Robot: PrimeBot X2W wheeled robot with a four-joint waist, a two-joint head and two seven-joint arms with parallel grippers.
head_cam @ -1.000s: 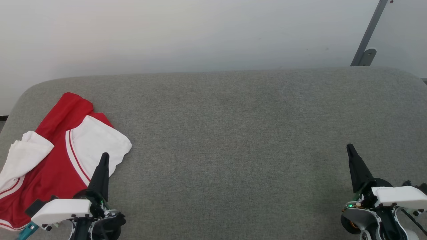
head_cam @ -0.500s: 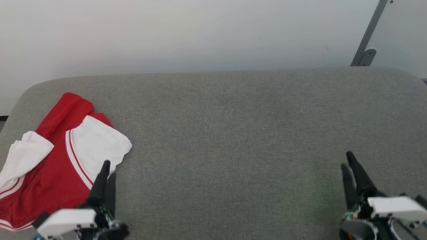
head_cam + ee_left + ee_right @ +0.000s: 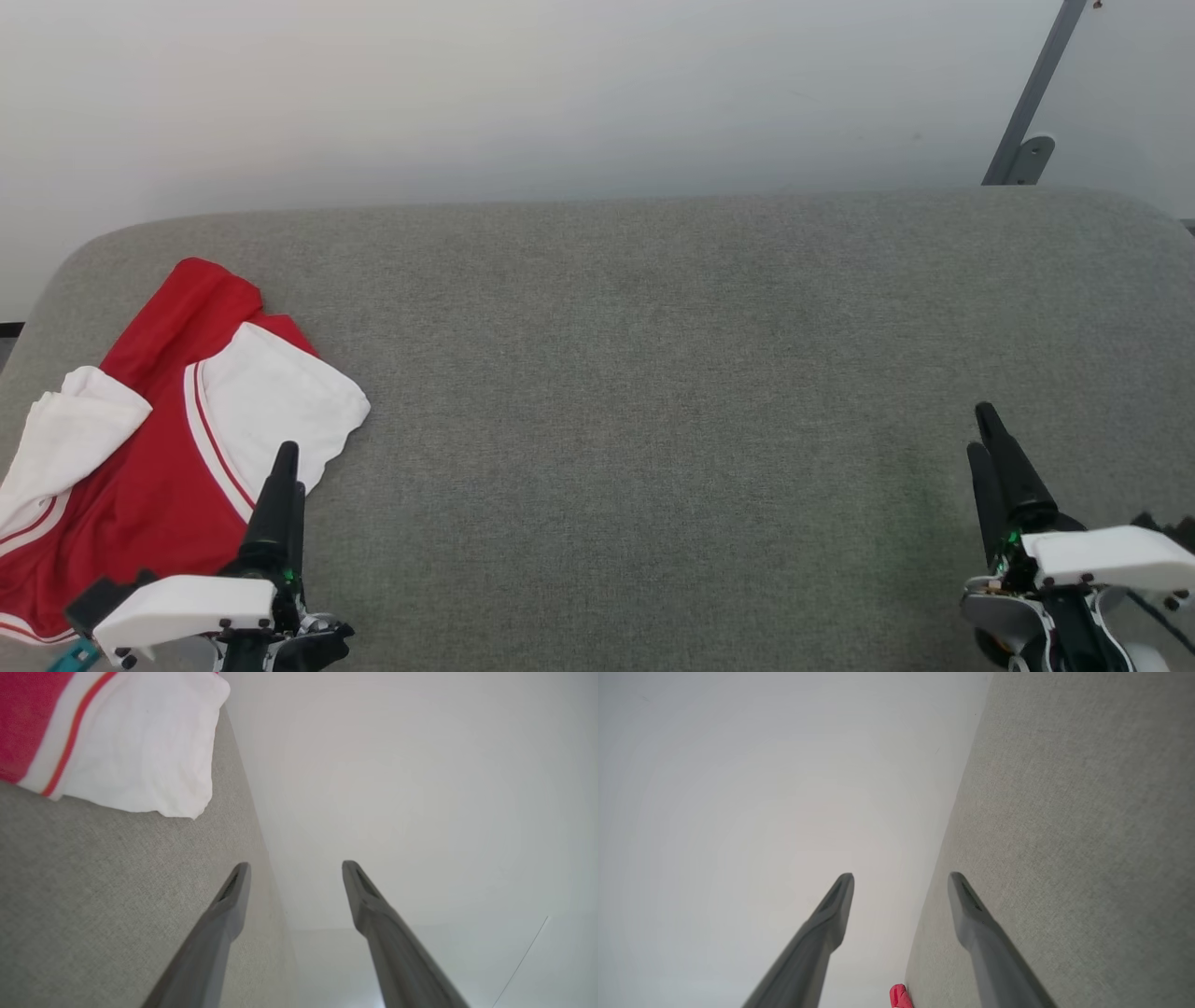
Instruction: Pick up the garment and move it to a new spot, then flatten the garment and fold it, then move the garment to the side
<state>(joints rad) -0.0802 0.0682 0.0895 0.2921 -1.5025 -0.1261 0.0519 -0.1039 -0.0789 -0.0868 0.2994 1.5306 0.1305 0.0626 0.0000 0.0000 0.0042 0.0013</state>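
The garment lies crumpled at the tabletop's left end, its long axis slanting from the near edge back and rightward, red tip farthest. I'd say pickup hasn't begun. The left hand, just beside it, and the right hand, well apart, both stand spread and empty, so the next move is to reach over and pinch the cloth.

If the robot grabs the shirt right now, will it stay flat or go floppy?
Probably floppy: the shirt lies crumpled, with its sleeves folded over. It would likely dangle from wherever it's pinched. Pushed, it'd probably bunch up, since the cloth-covered table looks rough.
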